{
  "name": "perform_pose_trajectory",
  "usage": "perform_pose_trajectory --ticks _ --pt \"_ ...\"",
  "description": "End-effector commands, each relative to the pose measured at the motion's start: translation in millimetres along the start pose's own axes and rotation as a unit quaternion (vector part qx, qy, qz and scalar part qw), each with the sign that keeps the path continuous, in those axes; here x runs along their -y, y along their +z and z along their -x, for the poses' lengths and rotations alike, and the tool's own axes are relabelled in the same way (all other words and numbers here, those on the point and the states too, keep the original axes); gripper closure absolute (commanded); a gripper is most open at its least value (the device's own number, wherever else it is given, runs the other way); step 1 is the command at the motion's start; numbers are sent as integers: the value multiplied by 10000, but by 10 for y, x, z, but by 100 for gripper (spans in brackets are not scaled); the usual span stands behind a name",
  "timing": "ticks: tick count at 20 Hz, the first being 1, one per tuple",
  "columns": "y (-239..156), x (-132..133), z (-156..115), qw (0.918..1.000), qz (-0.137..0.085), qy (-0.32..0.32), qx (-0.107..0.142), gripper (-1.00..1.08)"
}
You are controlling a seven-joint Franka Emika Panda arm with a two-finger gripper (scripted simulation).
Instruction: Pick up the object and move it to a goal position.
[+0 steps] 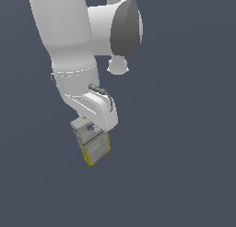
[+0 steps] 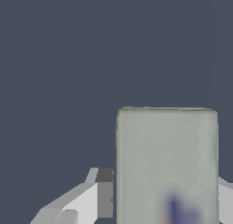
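The object (image 1: 91, 145) is a small grey-white box with yellow edges and a bluish-purple mark on its upper face. It hangs tilted beneath the white hand of my gripper (image 1: 93, 128) in the exterior view. The wrist view shows the object (image 2: 167, 159) close up and blurred. It sits between the two fingers, with one grey fingertip (image 2: 104, 193) against its side and the other finger at the frame's edge. The gripper (image 2: 166, 198) is shut on the object. Its lower part is out of the wrist view.
The white arm (image 1: 69, 37) comes down from the upper part of the exterior view, on that view's left. Everything around it is a uniform dark blue-grey background, with no table edge or other item visible.
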State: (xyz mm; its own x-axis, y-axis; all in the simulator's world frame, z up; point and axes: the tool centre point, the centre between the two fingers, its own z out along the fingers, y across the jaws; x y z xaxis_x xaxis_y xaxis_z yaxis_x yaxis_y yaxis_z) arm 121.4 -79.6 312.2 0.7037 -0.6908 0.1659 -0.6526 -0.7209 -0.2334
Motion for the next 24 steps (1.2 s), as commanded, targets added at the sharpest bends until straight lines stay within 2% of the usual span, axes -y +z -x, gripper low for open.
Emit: perform_pose_trajectory --ticks 1,7,12,18,24 --pt "-411 -19 -176 9993 -304 -27 -221 108" --pt "-1349 -155 -502 9924 -1014 -87 -690 108" --pt "-1916 -304 -661 9847 -1450 -120 -962 108" --pt "-2309 -445 -758 9776 -1762 -137 -1142 108" --pt "-2450 -507 -793 9747 -1877 -140 -1202 108"
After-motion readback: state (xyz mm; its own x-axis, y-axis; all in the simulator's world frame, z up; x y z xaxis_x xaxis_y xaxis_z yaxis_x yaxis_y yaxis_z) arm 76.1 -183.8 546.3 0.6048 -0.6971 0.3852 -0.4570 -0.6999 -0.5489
